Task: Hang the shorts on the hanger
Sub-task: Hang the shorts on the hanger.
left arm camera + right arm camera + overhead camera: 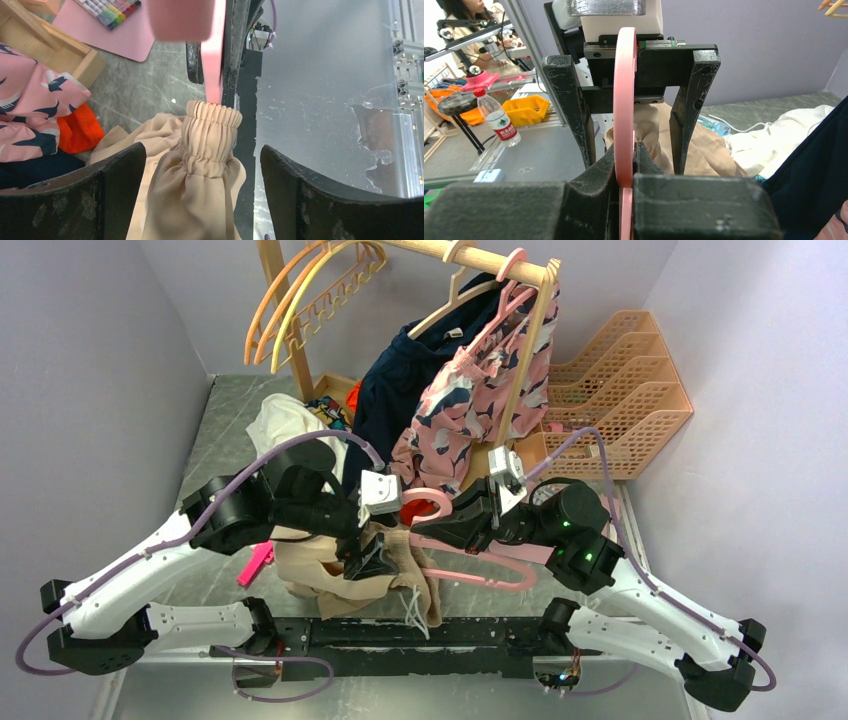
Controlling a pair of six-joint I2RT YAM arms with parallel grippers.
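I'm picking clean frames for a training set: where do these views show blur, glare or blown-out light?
Top external: evenly lit and sharp on the shorts and pink hanger. Left wrist: the hanger near the lens is a blur, the waistband crisp, pale glare on the tabletop at right. Right wrist: the right pincer up close looks soft, and the upper-left background is washed out.

Tan shorts (305, 565) beside pink hanger (482, 576)
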